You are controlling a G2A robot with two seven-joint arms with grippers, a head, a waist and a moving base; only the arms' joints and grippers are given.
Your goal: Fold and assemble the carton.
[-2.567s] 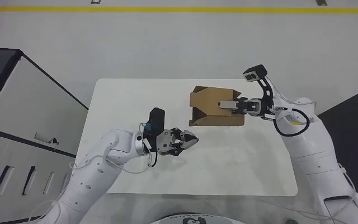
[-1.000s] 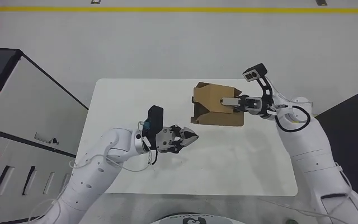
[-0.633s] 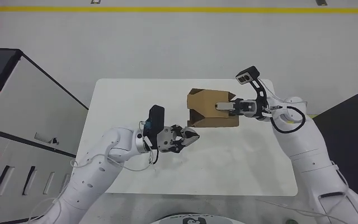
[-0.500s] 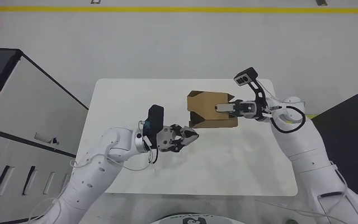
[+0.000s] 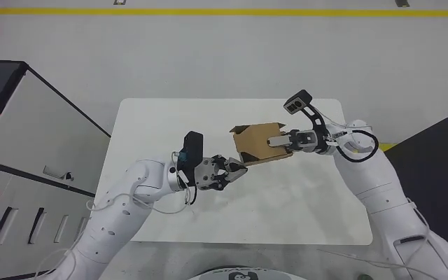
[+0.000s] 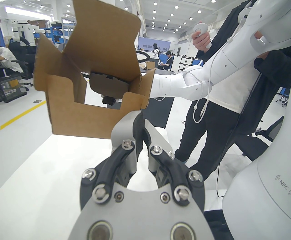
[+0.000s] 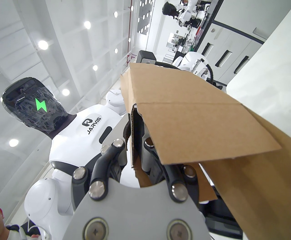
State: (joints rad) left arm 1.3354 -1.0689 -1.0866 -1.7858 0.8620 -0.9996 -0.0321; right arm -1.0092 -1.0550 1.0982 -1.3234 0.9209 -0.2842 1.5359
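White table beneath. My right claw pinches one wall of the carton. My left claw, pressed together against the flap just ahead, could shove it loose.

A big robotics lab hall: rows of round ceiling lights, a pale glossy floor marked with a yellow line, blue storage racks, office chairs, and grey cabinets beside the white desk.
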